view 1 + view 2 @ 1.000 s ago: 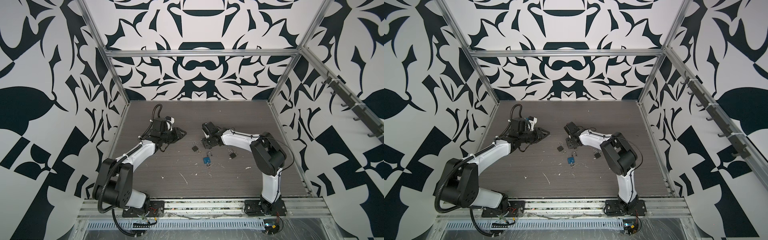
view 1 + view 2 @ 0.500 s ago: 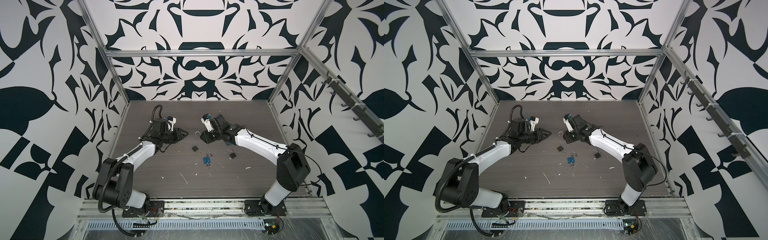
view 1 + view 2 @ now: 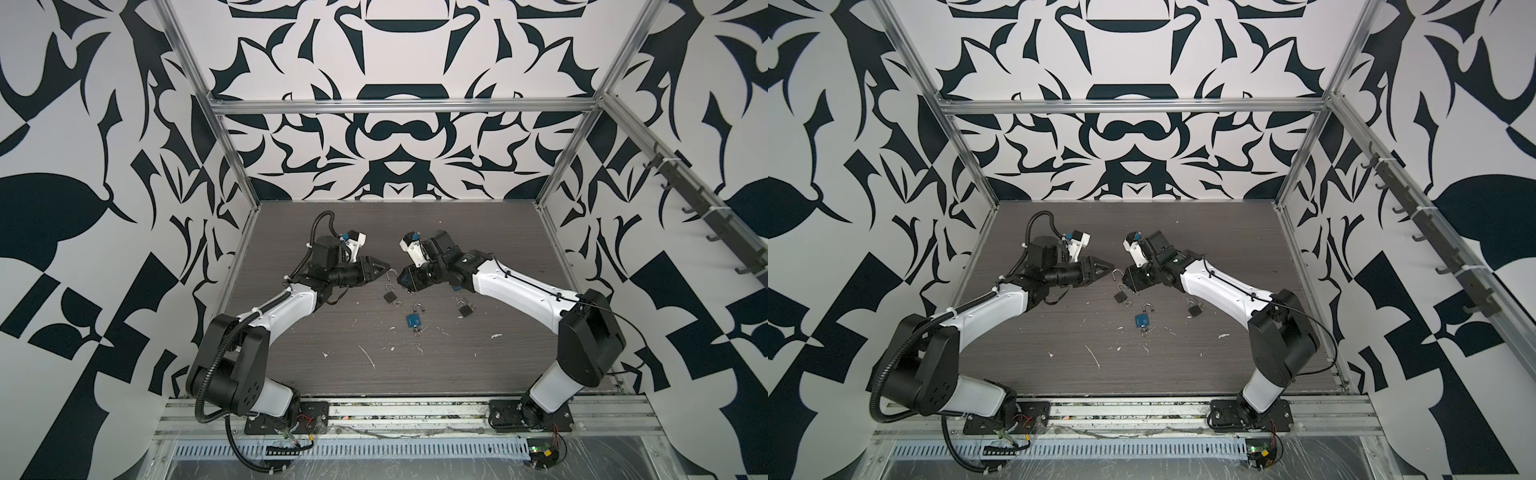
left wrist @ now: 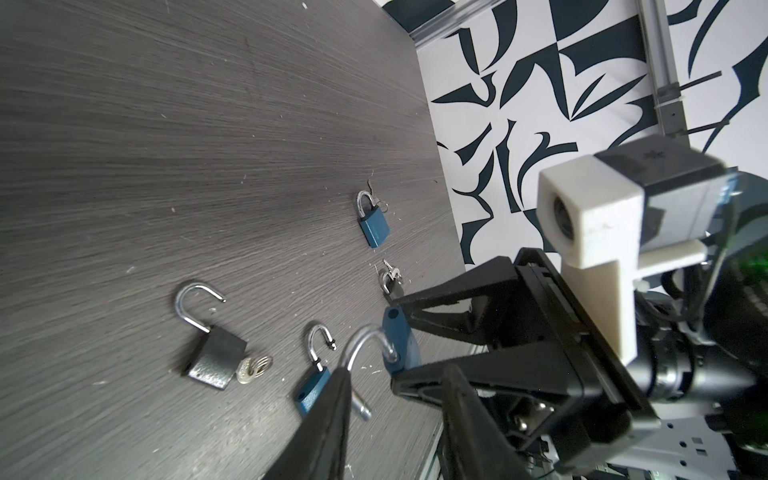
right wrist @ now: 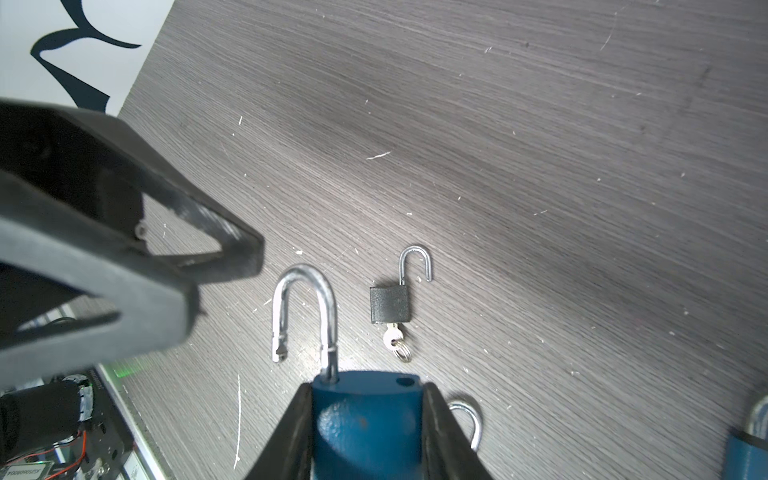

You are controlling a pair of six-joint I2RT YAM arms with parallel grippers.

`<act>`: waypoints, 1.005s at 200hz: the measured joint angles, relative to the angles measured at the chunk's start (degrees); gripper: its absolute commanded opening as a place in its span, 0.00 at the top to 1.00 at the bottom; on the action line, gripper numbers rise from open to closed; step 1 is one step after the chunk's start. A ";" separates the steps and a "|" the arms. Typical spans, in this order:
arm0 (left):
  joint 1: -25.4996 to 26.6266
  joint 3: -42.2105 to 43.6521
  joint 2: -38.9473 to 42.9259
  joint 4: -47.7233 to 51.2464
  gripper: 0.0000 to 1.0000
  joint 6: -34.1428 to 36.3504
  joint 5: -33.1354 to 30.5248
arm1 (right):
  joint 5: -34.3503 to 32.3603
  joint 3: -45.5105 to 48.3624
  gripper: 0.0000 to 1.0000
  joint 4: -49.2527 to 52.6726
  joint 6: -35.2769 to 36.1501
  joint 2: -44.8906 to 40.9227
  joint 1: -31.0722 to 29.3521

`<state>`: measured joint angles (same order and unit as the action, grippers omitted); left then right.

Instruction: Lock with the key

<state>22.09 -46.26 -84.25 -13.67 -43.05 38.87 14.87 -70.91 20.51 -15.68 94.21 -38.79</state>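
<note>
My right gripper [image 5: 365, 399] is shut on a blue padlock [image 5: 365, 424] and holds it well above the table. Its silver shackle [image 5: 305, 307] stands open and points at my left gripper [image 3: 381, 264]. In the left wrist view the same shackle [image 4: 363, 338] curves past one fingertip [image 4: 338, 378] of my left gripper [image 4: 397, 372], which is open with nothing between its fingers. Whether that fingertip touches the shackle I cannot tell. A key [image 5: 395, 338] sticks out of the base of an open black padlock [image 5: 390, 305] on the table. The held lock's keyhole is hidden.
On the dark wood table [image 3: 478, 365] lie the open black padlock [image 3: 390, 296], a blue padlock [image 3: 413, 320] with keys, and a black one [image 3: 466, 308]. Another open blue padlock [image 4: 311, 390] lies under the grippers. Patterned walls close three sides.
My right arm has stretched out and swung its elbow to the right, bringing the blue padlock towards the left gripper. The left gripper has moved a little to the right, towards the shackle.
</note>
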 measured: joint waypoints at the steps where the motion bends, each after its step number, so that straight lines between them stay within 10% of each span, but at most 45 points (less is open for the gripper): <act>1: 0.02 0.00 -0.07 -0.02 0.61 0.00 0.00 | 0.02 0.02 1.00 0.00 0.00 -0.02 0.00; 102: 0.68 0.00 -1.55 -1.68 0.65 -0.92 0.07 | 1.53 0.83 1.00 -0.22 -0.68 -2.91 0.00; 201: 3.13 -1.03 -3.21 -4.74 1.00 -1.57 2.95 | 1.40 1.03 1.00 0.04 -0.70 -2.91 0.00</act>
<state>25.21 -47.29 -87.46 -18.41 -44.62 41.82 16.27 -69.89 20.56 -16.38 91.31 -38.79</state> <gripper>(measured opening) 0.090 0.374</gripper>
